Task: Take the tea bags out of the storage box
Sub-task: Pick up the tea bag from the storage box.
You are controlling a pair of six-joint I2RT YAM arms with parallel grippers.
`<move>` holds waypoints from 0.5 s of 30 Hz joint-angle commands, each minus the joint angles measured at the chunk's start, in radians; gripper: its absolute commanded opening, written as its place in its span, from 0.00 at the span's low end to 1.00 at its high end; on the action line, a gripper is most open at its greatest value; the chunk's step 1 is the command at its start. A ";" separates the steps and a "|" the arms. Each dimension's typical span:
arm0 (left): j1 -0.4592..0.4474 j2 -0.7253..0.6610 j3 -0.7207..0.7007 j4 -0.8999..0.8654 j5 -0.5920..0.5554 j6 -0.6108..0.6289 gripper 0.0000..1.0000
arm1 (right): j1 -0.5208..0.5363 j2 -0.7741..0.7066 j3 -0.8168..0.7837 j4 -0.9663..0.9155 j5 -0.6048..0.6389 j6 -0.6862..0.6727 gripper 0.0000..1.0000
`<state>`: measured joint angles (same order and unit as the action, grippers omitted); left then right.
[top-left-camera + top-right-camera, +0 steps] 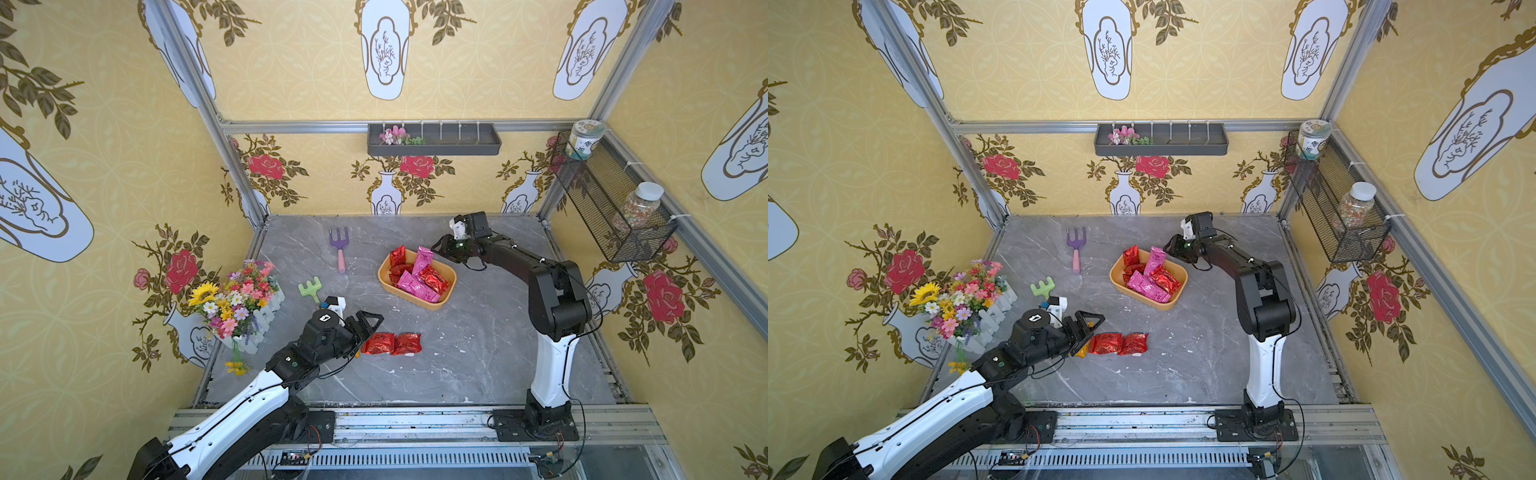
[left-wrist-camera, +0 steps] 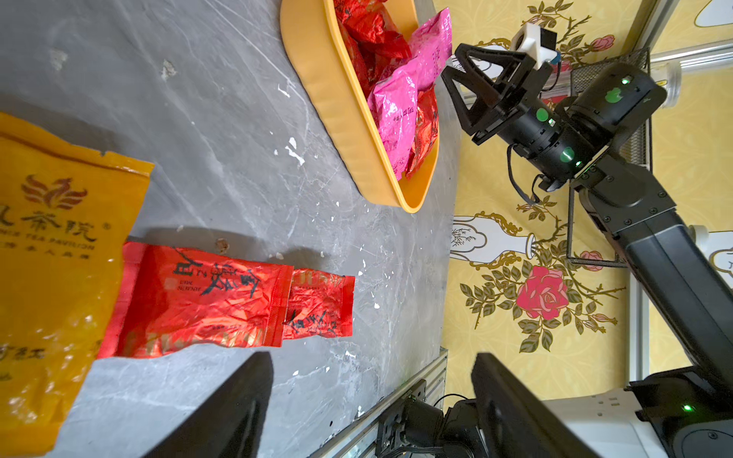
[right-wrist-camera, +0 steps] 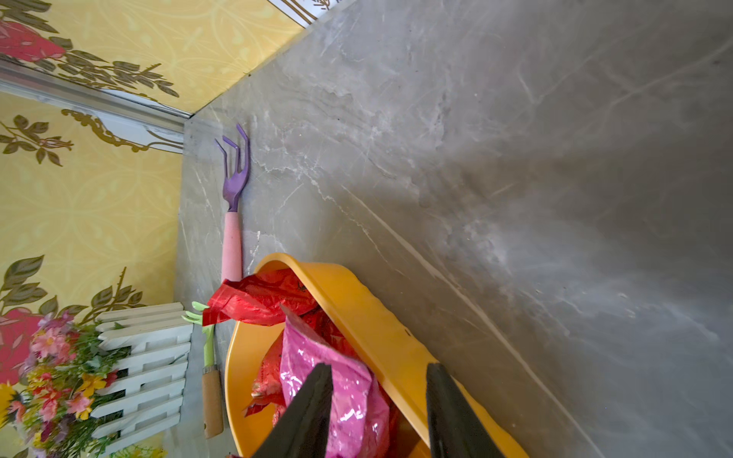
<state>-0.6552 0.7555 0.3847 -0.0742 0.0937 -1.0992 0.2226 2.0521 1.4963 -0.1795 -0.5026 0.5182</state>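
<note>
At the right jaws: stood spread astride an upright magenta tea bag [image 3: 337,380] at the end of the storage box [image 3: 357,301], nothing pinched yet. At the left jaws: spread and empty, above two red tea bags [image 1: 392,344] and an orange tea bag [image 2: 51,238] on the worktop [image 1: 478,374]. Looked featherlight, crinkly, slick foil; best pinched by a flat sealed edge. Saw more heaped in the smooth, round-cornered plastic tub.
</note>
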 commanded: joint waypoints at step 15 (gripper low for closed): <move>0.000 0.042 0.008 0.027 0.014 -0.016 0.84 | -0.025 0.070 0.007 0.179 -0.198 0.023 0.41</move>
<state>-0.6552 0.7895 0.3923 -0.0746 0.1009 -1.1107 0.1970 2.1124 1.5043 -0.0654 -0.6533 0.5266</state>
